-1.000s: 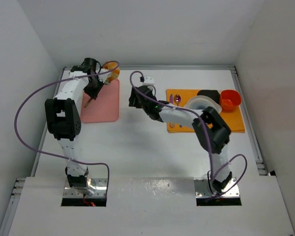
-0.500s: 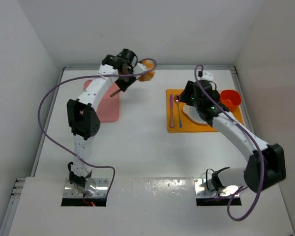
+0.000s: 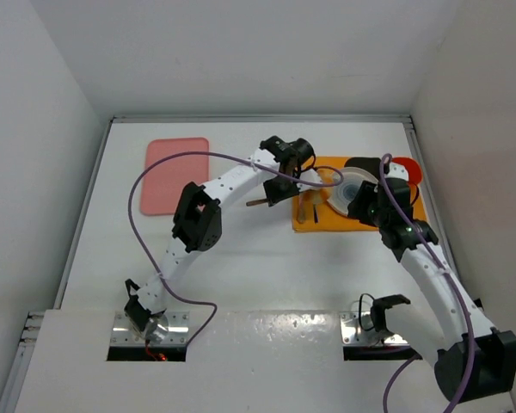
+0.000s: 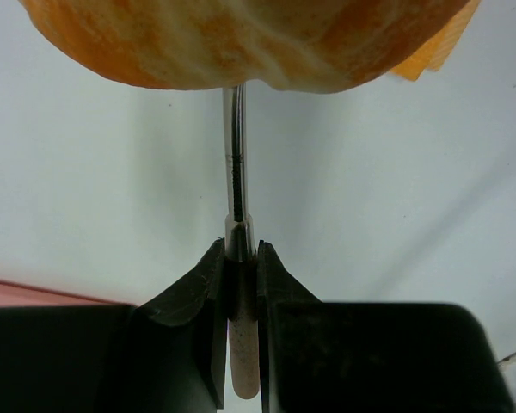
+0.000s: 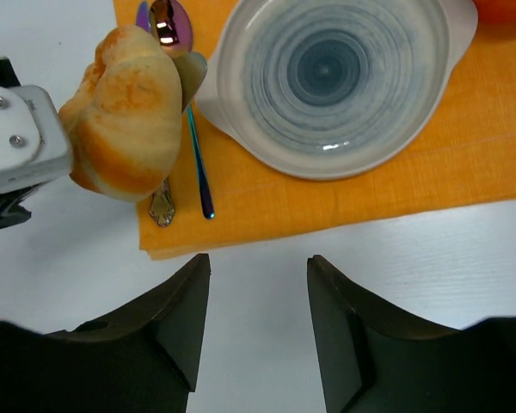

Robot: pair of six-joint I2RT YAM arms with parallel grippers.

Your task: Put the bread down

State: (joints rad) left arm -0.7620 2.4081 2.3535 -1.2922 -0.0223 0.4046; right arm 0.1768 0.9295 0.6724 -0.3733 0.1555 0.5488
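Observation:
The bread (image 5: 125, 112), a golden scored bun, hangs just above the left end of the orange mat (image 5: 396, 185), beside the white bowl (image 5: 331, 77). It rests on the flat metal blade (image 4: 235, 163) of a spatula. It fills the top of the left wrist view (image 4: 241, 43) and shows blurred in the top view (image 3: 324, 178). My left gripper (image 4: 239, 249) (image 3: 284, 172) is shut on the utensil's brown handle (image 4: 242, 361). My right gripper (image 5: 258, 267) (image 3: 367, 200) is open and empty, over the table just in front of the mat.
Cutlery lies on the mat under the bread: a purple spoon (image 5: 168, 17) with an iridescent handle (image 5: 198, 163) and a silver-handled utensil (image 5: 162, 206). An orange cup (image 3: 410, 170) stands right of the bowl (image 3: 351, 185). A pink mat (image 3: 176, 175) lies at the back left.
My left arm has swung right, carrying the bread on the spatula from the back middle of the table to over the orange mat. My right arm has drawn back and shifted right.

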